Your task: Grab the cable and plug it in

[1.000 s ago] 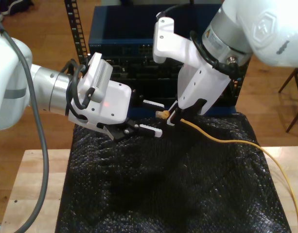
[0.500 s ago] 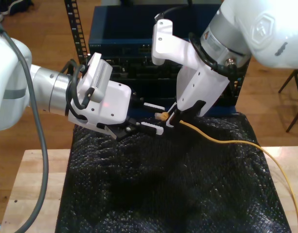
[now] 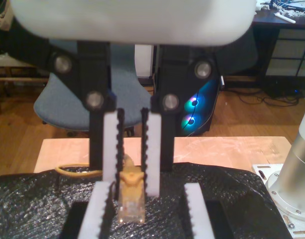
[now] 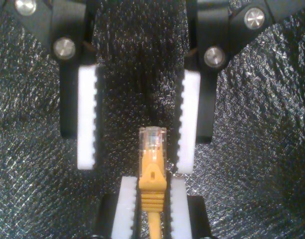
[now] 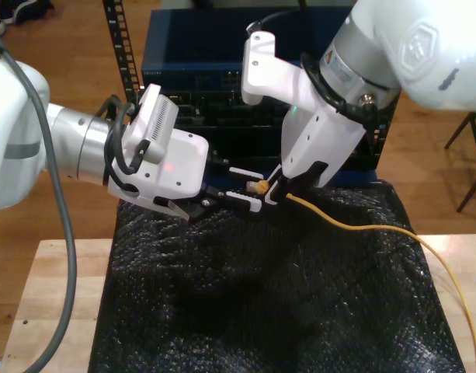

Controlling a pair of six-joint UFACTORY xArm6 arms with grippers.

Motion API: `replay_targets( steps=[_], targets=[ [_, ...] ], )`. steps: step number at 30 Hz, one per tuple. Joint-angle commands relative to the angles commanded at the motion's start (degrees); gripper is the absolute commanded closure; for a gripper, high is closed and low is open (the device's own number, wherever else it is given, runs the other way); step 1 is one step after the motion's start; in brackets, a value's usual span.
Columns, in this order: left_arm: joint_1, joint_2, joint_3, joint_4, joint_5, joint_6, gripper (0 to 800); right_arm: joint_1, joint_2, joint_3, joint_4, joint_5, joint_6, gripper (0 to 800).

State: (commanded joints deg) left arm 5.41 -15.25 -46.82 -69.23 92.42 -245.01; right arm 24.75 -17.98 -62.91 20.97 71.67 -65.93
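1. My first gripper [image 3: 131,149] is pinching the cable [image 4: 152,169] just behind its clear plug [image 4: 152,137], so the plug pokes free.
2. My second gripper [image 4: 136,164] is spread around that plug without touching it, probably for a handover.
3. In the exterior view, the plug sits near centre. The cable trails toward 4 o'clock over the black wrap [image 5: 261,311].
4. The rack unit [image 5: 191,54] is at 12 o'clock. I can't make out its ports.

No readable text, numbers or labels anywhere; embossed hexagon logo on white arm housing [image 5: 422,40], no legible letters.
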Motion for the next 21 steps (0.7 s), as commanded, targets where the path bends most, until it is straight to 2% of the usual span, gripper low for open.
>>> replay_targets(
  steps=[21],
  targets=[
    [0.18,0.00,-0.09,-0.18,-0.26,0.00,561,-0.09,-0.53,0.00,-0.18,0.00,0.09,796]
  ],
)
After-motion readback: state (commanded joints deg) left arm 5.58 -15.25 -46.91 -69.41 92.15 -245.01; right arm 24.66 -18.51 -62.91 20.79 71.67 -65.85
